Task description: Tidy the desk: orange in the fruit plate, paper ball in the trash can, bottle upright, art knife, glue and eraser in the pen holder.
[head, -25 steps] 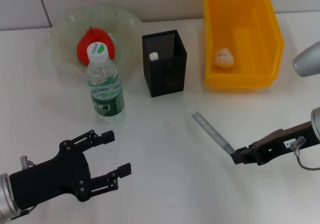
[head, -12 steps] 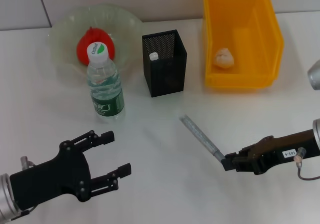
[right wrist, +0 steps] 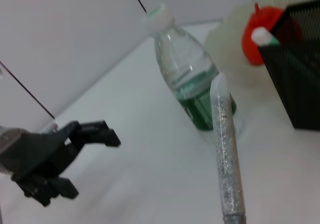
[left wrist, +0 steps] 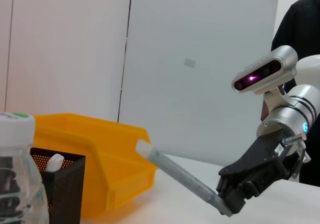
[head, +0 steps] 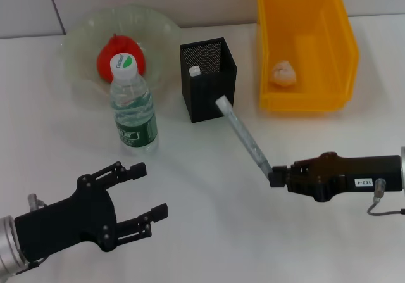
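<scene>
- One thing differs vs 0.5 s ago: right gripper (head: 273,176) has swung the art knife (head: 243,135) up and toward the pen holder (head: 208,79); its far tip, prev. well short of the holder, now sits by the holder's front-right corner, raised off the table (head: 202,232).
- Right gripper: jaws pressed tight on the knife's near end; knife is tilted, pointing up at the holder.
- Left gripper (head: 142,191): near side of holder, well apart from it, fingers spread wide, holding nothing, same spot as before.
- Bottle (head: 131,104) upright, just beside the holder, unchanged.
- Orange (head: 117,55) in fruit plate (head: 82,36), beyond the bottle.
- White-capped item (head: 195,71) stands inside the holder; can't tell if it's the glue.
- Paper ball (head: 283,73) in yellow trash can (head: 304,42), beside the holder.
</scene>
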`<state>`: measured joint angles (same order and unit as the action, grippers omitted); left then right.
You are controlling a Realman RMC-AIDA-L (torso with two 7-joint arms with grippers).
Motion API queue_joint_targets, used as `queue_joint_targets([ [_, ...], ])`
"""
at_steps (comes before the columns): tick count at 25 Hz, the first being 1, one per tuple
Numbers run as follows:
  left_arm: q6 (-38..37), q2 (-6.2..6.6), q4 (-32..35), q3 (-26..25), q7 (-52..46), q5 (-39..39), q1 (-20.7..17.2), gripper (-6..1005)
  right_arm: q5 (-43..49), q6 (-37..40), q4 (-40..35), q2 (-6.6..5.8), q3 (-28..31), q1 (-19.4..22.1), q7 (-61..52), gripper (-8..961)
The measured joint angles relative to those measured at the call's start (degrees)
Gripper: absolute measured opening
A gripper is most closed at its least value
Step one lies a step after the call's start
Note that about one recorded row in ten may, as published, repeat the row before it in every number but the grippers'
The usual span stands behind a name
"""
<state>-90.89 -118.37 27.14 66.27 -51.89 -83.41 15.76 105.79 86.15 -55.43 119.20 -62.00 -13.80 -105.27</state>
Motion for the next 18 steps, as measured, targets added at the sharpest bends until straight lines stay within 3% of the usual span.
queue_joint_targets([
  [8,0.01,-0.1,0.03,0.0,0.03,0.0,0.31,803,-11.49,-0.03,7.96,0.0,1.22,-1.6,15.23,136],
  [18,0.02,-0.11,-0.15,0.11,0.04,-0.01,0.42,803,-20.57,-2.57,18.79,0.01,10.72,-8.29,30.33,136],
])
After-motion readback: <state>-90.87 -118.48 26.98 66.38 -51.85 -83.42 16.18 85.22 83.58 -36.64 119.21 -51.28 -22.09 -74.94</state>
